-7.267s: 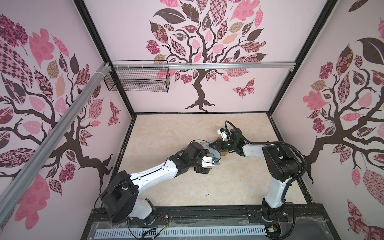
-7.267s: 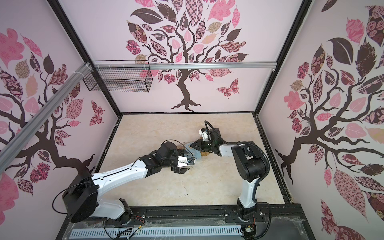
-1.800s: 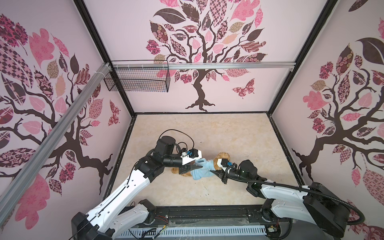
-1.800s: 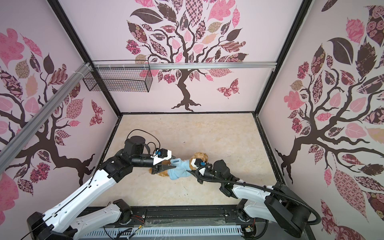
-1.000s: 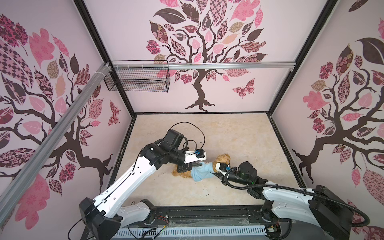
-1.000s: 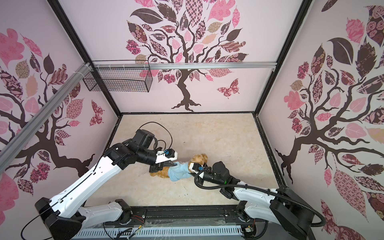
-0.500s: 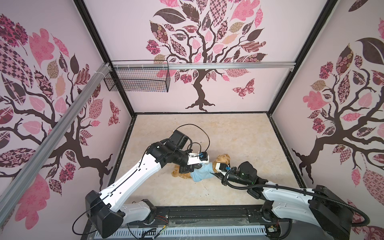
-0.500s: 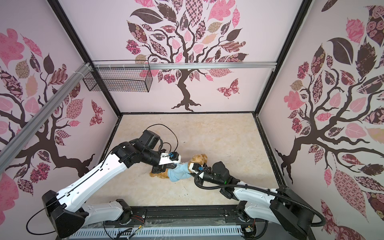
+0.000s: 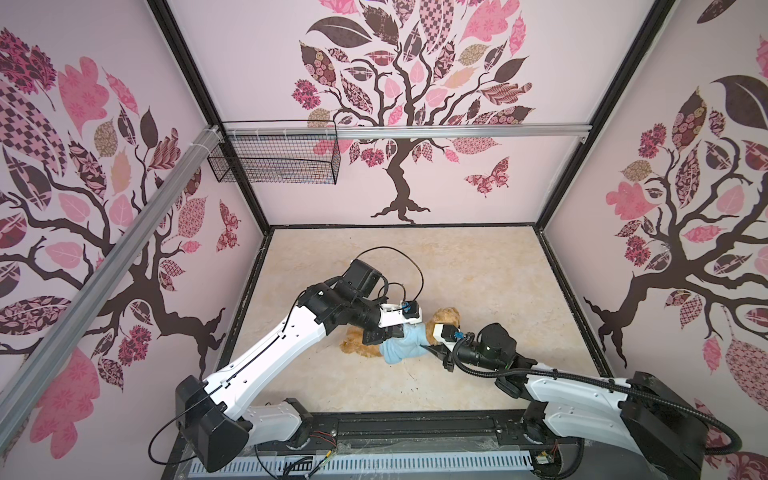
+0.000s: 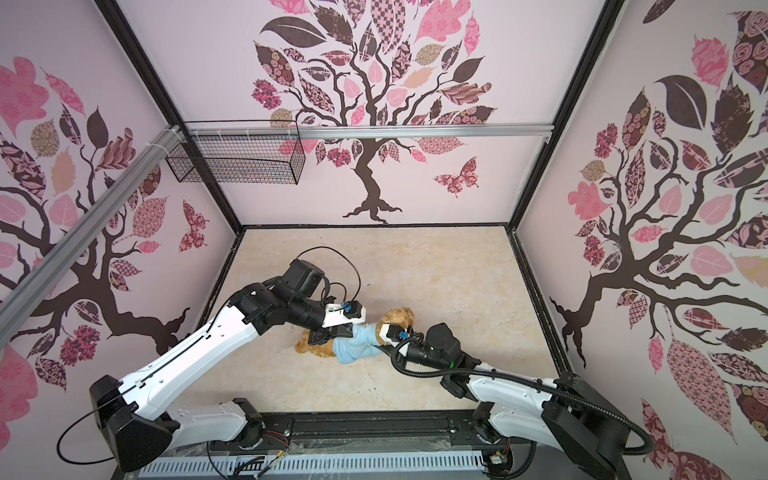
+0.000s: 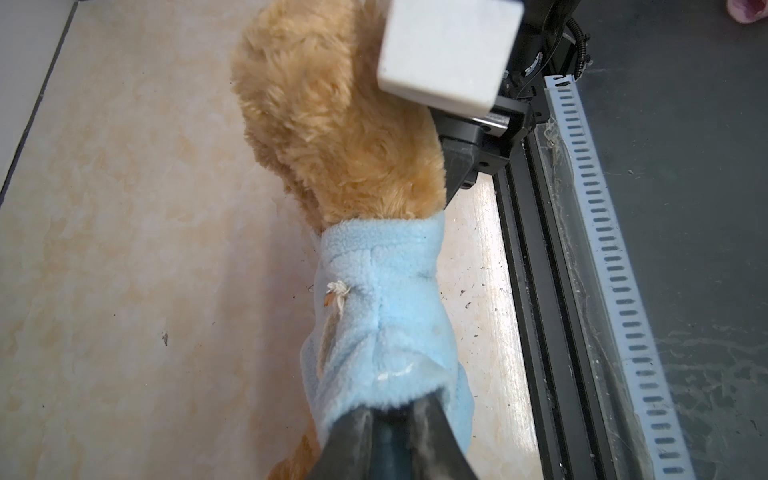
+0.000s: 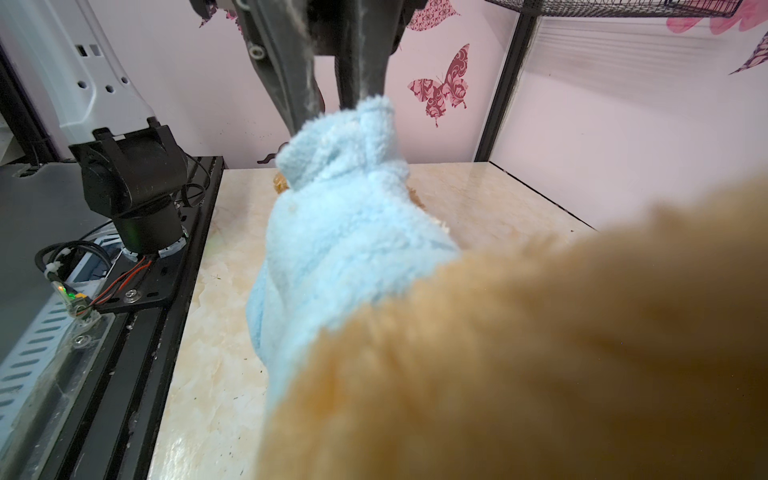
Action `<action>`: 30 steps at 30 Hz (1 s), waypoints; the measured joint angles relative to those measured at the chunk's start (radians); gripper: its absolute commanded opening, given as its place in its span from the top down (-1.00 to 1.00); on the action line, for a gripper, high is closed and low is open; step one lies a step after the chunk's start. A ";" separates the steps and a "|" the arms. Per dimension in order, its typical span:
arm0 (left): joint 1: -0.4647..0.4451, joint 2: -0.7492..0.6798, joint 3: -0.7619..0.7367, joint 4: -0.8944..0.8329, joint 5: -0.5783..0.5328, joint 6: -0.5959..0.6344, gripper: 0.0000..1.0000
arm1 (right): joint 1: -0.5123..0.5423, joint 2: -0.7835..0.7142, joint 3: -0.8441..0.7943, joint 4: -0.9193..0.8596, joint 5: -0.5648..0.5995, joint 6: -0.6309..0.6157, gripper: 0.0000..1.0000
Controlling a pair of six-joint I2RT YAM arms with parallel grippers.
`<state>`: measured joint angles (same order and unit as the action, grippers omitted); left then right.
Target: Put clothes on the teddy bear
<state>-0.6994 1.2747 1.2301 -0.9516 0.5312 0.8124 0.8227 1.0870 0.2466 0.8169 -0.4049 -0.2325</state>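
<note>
Your left claw (image 11: 392, 411) meets the blue shirt (image 11: 374, 307), your right claw (image 9: 429, 350) its neck edge; I cannot tell either grip.

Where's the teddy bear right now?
In both top views the teddy bear lies front-centre on the table, between the left gripper and right gripper, wearing a light blue shirt.

Bear (image 9: 448, 316): golden-brown shaggy plush, laid on the floor near the front middle, head to the right and legs to the left in both top views. The torso is covered by a light blue fleece shirt (image 9: 405, 348); head and legs are left bare. In the right wrist view one shirt edge is drawn up into a peak. The face is not seen.
</note>
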 measured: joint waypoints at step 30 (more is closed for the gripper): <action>-0.047 0.070 -0.030 0.107 0.059 -0.115 0.07 | -0.006 0.093 0.010 0.136 -0.056 0.214 0.70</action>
<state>-0.7467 1.3445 1.1999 -0.8444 0.5903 0.6975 0.8169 1.1801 0.2569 0.9527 -0.4610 -0.0185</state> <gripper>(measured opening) 0.462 0.154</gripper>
